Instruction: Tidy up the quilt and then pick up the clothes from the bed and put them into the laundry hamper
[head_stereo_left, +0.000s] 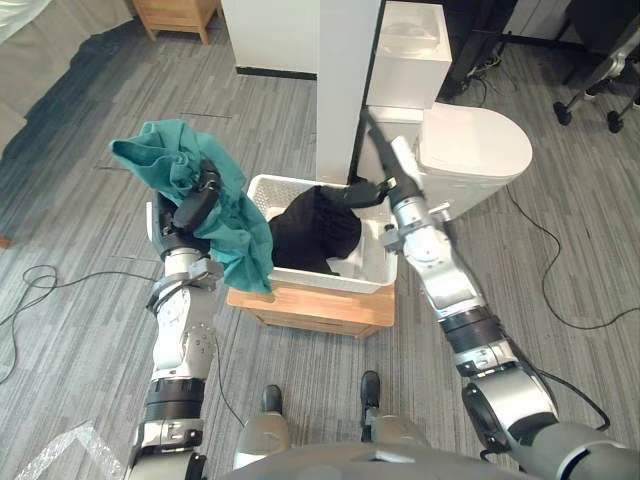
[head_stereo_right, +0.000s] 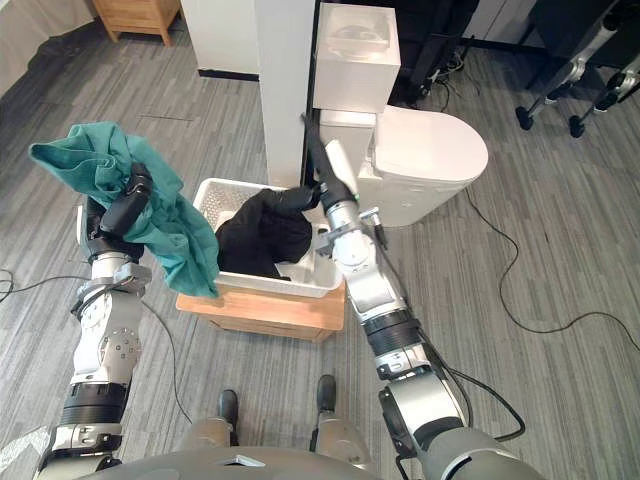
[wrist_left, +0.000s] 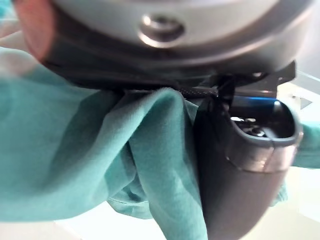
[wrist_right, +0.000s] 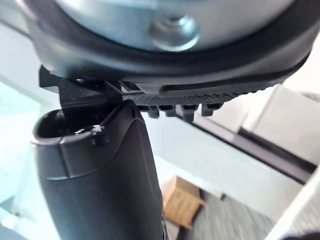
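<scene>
Hamper (head_stereo_left: 377, 262) holds black clothes (head_stereo_left: 315, 232), seemingly.

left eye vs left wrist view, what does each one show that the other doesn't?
Left eye view: white hamper on a wooden stand, black clothes inside it, right hand at its far rim, toilet behind. Left wrist view: close-up of teal garment folds bunched against the thumb of the left hand. Both: the left hand gripping the teal garment.
</scene>
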